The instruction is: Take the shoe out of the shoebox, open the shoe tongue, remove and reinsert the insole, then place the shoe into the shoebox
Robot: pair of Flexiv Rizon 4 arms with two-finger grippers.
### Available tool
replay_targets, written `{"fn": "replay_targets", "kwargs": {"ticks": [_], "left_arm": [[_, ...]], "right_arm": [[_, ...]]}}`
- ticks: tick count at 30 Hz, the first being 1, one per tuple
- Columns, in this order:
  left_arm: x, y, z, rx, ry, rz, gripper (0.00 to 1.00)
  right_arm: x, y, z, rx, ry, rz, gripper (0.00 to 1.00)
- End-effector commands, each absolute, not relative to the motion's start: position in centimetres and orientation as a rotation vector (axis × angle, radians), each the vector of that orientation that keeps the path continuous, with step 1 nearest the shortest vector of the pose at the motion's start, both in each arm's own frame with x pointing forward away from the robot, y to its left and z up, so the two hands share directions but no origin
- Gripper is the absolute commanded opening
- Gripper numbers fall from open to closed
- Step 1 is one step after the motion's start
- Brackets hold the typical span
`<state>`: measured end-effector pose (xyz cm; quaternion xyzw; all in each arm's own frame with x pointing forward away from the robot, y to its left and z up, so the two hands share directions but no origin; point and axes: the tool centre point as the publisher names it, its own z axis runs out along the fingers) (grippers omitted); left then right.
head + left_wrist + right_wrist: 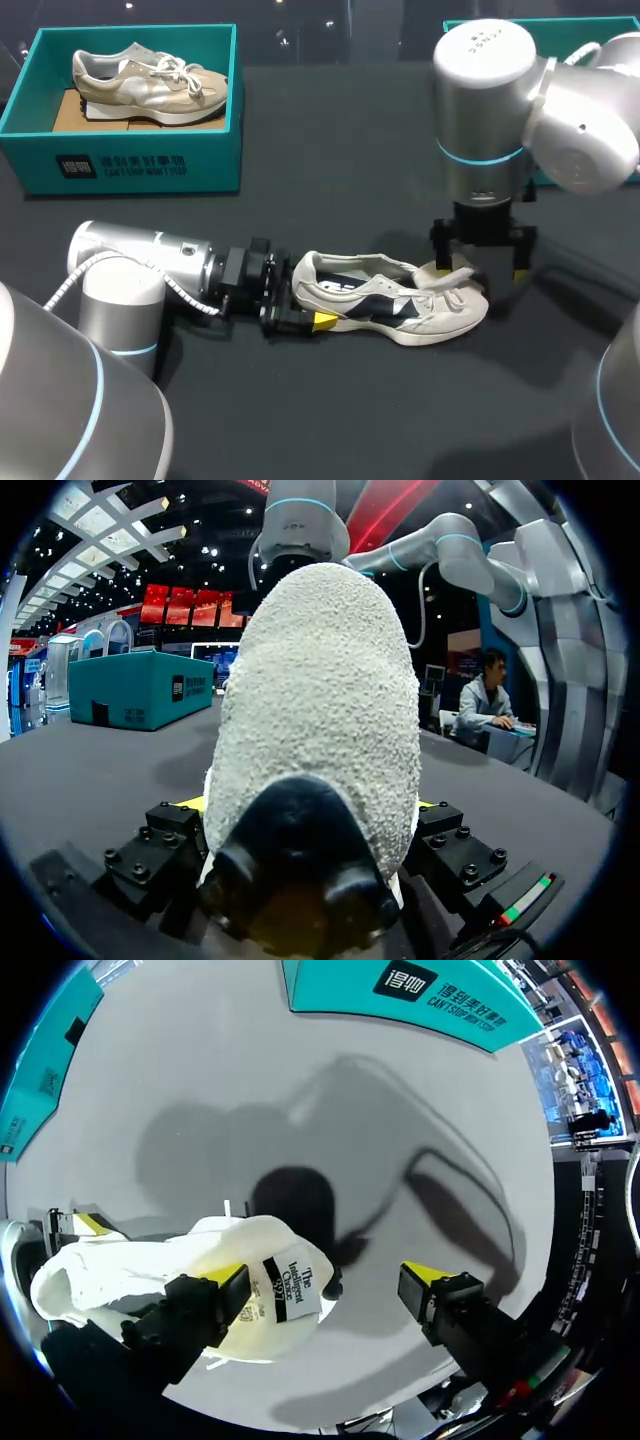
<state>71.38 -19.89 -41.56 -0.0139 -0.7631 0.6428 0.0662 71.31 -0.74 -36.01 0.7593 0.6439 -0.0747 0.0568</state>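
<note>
**Shoe** (390, 300): a low trainer with an off-white upper, dark navy side panels and a thick pale sole. It stands on its sole at mid-table, outside the box, toe toward my right arm's side.

**Heel, left wrist view only:** a rounded dome of coarse, pebbly grey-white nap with a smooth dark tab at its base. The head view shows none of this grain.

**Left gripper** (308, 804): lies low along the table, clamped on the heel. One black finger block sits at each side, with yellow slivers flush to the nap.

**Right gripper** (325, 1285): hangs over the forefoot with fingers spread wide, holding nothing.

**Tongue** (285, 1260): white and soft, its labelled face showing. It rests against one finger, while the other finger stands well apart over bare tabletop. The right wrist view shows this contact.

**Shoebox** (120, 160): teal, rectangular and open-topped, at the far left. It holds a beige shoe (150, 85) on brown card.

**Table** (350, 180): matte and dark. A broad strip of it lies between the trainer and the box, and the trainer sits well in from the near edge.
</note>
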Motion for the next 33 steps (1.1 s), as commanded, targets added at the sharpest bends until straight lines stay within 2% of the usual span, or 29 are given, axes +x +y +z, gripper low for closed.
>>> {"fn": "replay_targets", "kwargs": {"ticks": [1, 10, 16, 19, 21, 22, 24, 25, 27, 28, 33], "left_arm": [[71.4, -19.7, -41.7, -0.041, -2.302, 1.939, 0.0], [71.4, -19.7, -41.7, -0.041, -2.302, 1.939, 0.0], [71.4, -19.7, -41.7, -0.041, -2.302, 1.939, 0.0], [71.4, -19.7, -41.7, -0.041, -2.302, 1.939, 0.0], [71.4, -19.7, -41.7, -0.041, -2.302, 1.939, 0.0], [71.4, -19.7, -41.7, -0.041, -2.302, 1.939, 0.0], [71.4, -19.7, -41.7, -0.041, -2.302, 1.939, 0.0], [71.4, -19.7, -41.7, -0.041, -2.302, 1.939, 0.0], [71.4, -19.7, -41.7, -0.041, -2.302, 1.939, 0.0], [71.4, -19.7, -41.7, -0.041, -2.302, 1.939, 0.0], [71.4, -19.7, -41.7, -0.041, -2.302, 1.939, 0.0]], "right_arm": [[70.9, -1.3, -35.0, 2.302, 1.964, -0.162, 0.98], [70.1, 0.8, -29.6, 2.1, 2.048, -0.153, 0.91], [70.3, 4.5, -26.7, 1.847, 2.093, -0.265, 0.93], [70.4, 6.2, -25.7, 1.721, 2.165, -0.266, 0.81], [70.4, 7.3, -25.2, 1.657, 2.178, -0.287, 0.79], [70.5, 7.8, -25.0, 1.623, 2.186, -0.297, 0.74], [70.5, 8.6, -24.7, 1.552, 2.224, -0.296, 0.47], [70.6, 8.9, -24.6, 1.504, 2.266, -0.275, 0.43], [70.6, 9.6, -24.3, 1.452, 2.307, -0.264, 0.11], [70.5, 10.0, -24.1, 1.401, 2.341, -0.243, 0.0], [69.1, 12.1, -24.1, 1.047, 2.63, -0.068, 0.0]]}}
